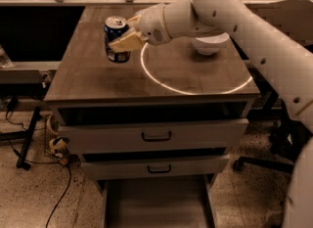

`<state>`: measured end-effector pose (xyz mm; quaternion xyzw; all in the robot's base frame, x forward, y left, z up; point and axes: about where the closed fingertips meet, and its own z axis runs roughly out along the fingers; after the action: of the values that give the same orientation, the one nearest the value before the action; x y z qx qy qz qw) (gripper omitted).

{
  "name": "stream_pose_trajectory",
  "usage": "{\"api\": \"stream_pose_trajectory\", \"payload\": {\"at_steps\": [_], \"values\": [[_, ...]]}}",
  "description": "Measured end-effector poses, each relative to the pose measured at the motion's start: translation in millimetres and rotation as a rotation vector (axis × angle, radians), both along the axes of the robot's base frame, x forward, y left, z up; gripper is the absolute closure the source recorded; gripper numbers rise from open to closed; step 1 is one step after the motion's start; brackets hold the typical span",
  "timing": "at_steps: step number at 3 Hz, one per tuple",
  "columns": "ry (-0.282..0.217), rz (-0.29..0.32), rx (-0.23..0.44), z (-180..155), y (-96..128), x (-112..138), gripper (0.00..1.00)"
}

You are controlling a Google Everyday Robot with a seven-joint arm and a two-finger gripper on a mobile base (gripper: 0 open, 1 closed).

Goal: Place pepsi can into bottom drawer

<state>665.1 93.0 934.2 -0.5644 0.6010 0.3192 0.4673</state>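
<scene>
The pepsi can (115, 32), dark blue with a silver top, is upright above the back left of the cabinet top (98, 82). My gripper (125, 39) reaches in from the right and is shut on the can, with one pale finger (126, 42) across its front. The can is held above the top. The bottom drawer (156, 205) is pulled out at floor level below the cabinet front, and its flat floor shows nothing on it.
A white bowl (210, 43) sits at the back right of the top, partly behind my arm. A bright ring of light (195, 91) lies on the top. Two upper drawers with black handles (156, 136) (159, 169) are above the open one. Cables (58, 148) lie on the floor at left.
</scene>
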Motion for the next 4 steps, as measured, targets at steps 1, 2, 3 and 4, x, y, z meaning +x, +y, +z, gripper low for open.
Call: {"api": "stream_pose_trajectory", "payload": {"at_steps": [1,2,3,4], "values": [[0.015,-0.076,0.029,28.1,-55.7,-63.6,1.00],[0.054,-0.141,0.022,25.6,-102.9,-110.9,1.00],[0.097,-0.215,0.012,5.1,-156.7,-152.3,1.00],[0.089,-0.194,0.013,10.0,-144.2,-148.2,1.00]]}}
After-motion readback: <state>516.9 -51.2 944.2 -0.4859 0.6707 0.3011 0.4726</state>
